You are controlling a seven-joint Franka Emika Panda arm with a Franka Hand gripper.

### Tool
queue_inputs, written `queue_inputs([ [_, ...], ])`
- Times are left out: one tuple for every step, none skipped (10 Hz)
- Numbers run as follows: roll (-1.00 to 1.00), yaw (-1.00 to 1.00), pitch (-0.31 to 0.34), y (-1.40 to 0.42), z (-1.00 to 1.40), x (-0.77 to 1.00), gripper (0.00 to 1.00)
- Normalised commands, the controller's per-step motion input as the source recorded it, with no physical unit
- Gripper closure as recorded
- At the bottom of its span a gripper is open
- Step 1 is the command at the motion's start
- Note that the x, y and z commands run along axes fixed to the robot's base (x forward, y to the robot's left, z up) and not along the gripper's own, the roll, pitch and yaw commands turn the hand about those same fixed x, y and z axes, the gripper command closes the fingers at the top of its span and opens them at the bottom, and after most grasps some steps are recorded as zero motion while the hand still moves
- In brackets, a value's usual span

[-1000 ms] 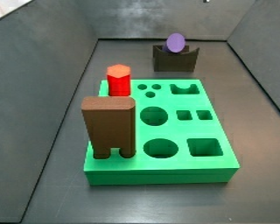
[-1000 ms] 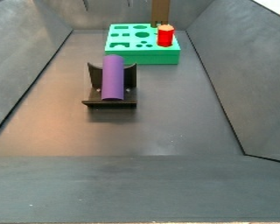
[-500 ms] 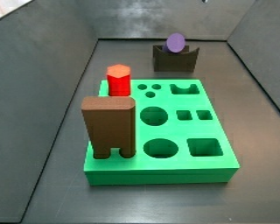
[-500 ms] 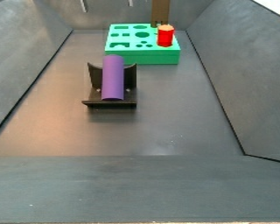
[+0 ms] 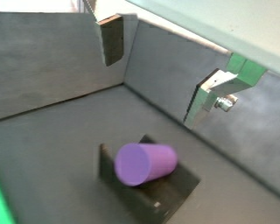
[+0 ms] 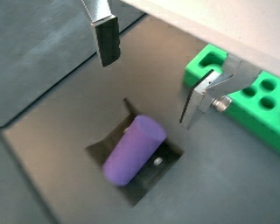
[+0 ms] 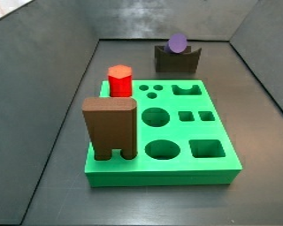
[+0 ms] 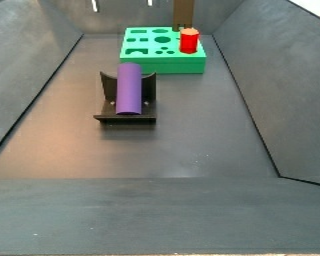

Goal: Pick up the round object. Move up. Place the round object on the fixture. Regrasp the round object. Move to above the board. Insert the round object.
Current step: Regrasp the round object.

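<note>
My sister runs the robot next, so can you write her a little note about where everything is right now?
Gripper: open, holding nothing, above the round object, as both wrist views show.
Round object: lying in the notch of the fixture, away from the board.
Red peg and brown block stand on the board.
Done: pick up, lift, place on fixture.
Left: regrasp, move above the board, insert.

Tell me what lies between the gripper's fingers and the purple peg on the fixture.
Nothing: in both wrist views the open gripper hangs above the purple peg lying in the fixture, with only bare dark floor and air between.
</note>
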Motion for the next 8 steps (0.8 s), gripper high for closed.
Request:
queue_inputs([
  [1.00, 0.03, -0.002, -0.02, -0.01, 0.02, 0.00],
  [1.00, 0.04, 0.011, -0.02, -0.01, 0.03, 0.00],
  [1.00, 0.04, 0.017, -0.03, -0.01, 0.04, 0.00],
  [1.00, 0.05, 0.043, -0.03, -0.01, 0.07, 0.00],
  [1.00, 0.05, 0.056, -0.03, -0.01, 0.07, 0.00],
  [1.00, 0.07, 0.091, -0.04, -0.02, 0.09, 0.00],
  [1.00, 0.08, 0.113, -0.04, -0.02, 0.09, 0.00],
  [0.74, 0.10, 0.128, -0.04, -0.02, 0.10, 0.00],
])
